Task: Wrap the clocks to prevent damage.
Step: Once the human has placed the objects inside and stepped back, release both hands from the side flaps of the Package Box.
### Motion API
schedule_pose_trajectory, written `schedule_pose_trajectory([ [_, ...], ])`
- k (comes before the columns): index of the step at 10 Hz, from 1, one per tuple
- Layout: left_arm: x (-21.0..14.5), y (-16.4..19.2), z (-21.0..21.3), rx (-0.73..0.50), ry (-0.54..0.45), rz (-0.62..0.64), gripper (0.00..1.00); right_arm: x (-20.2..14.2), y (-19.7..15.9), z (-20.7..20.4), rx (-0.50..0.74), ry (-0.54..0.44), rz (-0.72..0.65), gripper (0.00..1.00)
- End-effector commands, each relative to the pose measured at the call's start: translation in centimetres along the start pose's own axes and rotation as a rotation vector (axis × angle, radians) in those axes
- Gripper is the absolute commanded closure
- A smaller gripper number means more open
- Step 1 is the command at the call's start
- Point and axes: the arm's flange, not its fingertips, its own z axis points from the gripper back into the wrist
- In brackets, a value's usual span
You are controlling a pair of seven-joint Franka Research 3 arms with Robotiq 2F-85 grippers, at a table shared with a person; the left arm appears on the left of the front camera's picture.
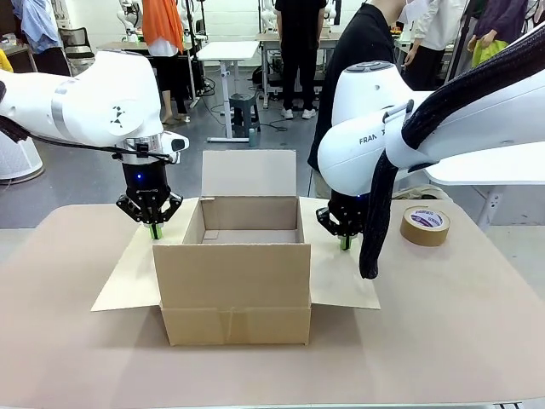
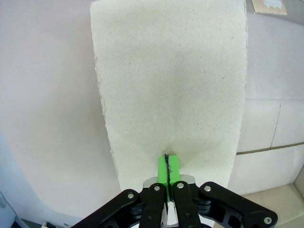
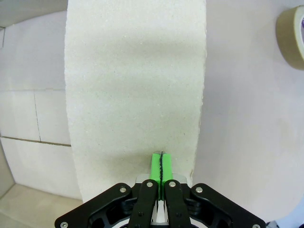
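From the front, the open cardboard box (image 1: pixel 234 290) sits mid-worktop (image 1: pixel 443 341), with the left gripper (image 1: pixel 155 230) and right gripper (image 1: pixel 345 244) pointing down at its sides and a tape roll (image 1: pixel 424 225) to the right. In the left wrist view the jaws are pressed together, empty, over the left flap (image 2: pixel 171 71). In the right wrist view the jaws are likewise closed and empty over the right flap (image 3: pixel 135 71).
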Motion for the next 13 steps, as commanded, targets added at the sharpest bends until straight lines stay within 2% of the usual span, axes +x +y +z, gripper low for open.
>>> schedule_pose_trajectory([
  [1,-0.05,0.1,-0.11,0.01,0.005,-0.002,1.0,-0.08,-0.04,-0.18,-0.002,0.003,0.0,0.99],
  [13,-0.05,0.1,-0.11,0.01,0.005,-0.002,1.0,-0.08,-0.04,-0.18,-0.002,0.003,0.0,0.99],
])
